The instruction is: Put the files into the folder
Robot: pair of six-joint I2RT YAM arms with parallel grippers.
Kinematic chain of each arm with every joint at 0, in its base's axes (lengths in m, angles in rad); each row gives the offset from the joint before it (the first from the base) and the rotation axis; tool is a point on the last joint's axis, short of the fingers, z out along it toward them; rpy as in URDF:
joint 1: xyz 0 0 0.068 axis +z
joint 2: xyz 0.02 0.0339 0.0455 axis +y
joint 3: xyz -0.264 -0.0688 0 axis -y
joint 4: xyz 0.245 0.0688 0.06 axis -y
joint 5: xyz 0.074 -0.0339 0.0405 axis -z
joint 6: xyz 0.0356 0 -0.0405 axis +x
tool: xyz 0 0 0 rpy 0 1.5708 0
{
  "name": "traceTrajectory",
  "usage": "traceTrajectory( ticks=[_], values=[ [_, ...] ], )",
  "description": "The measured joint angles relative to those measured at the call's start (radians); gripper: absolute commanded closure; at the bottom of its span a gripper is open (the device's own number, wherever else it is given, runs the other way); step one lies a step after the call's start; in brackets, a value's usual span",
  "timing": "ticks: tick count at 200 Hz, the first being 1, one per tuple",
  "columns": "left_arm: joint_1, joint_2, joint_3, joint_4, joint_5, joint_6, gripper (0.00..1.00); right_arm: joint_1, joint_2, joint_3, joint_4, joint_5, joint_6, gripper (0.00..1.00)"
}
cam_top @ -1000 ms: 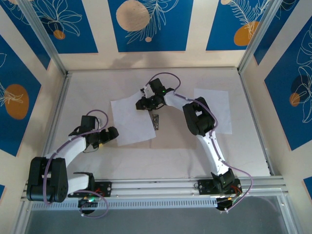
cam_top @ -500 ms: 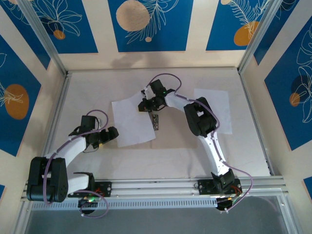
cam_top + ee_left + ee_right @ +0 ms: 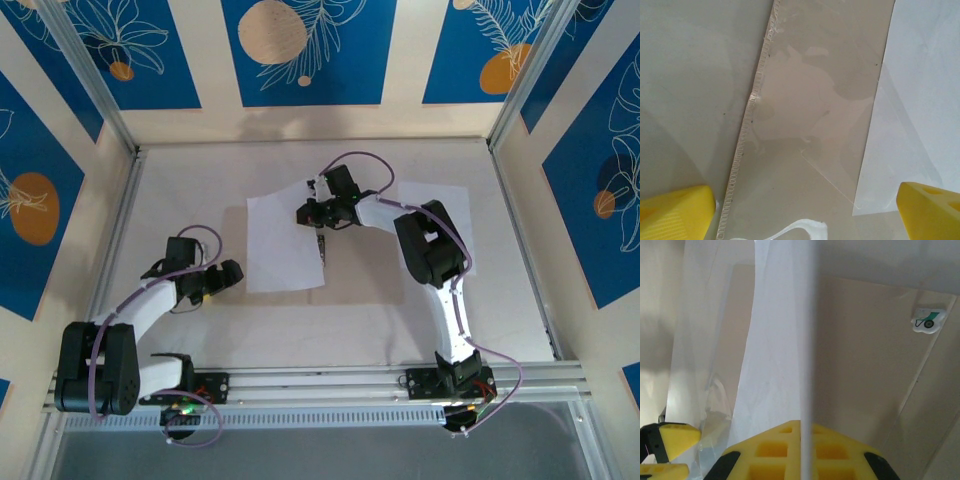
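Tabletop [image 3: 200, 180], pale, carrying folder [image 3: 365, 275] lying open and flat. Held file [image 3: 283, 245]: dragged rightward and squared up since a second ago, now beside clip [image 3: 320, 247], long axis running near-to-far; insertion judged close. Second file [image 3: 440, 215] well to the right. Right end effector [image 3: 312, 213] clamped on held file's far corner; left end effector [image 3: 225, 272] spread wide, empty.

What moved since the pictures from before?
The right gripper pinched shut on the edge of the left sheet and pulled it a little to the right, turning it straighter. The left gripper, open, and the other sheet stayed put.
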Motion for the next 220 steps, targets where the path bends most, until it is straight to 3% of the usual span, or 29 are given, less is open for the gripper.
traceTrajectory(
  ticks=[220],
  values=[
    [0.000, 0.000, 0.000, 0.000, 0.000, 0.000, 0.04, 0.075, 0.000, -0.153, 0.323, 0.114, 0.231, 0.99]
  ],
)
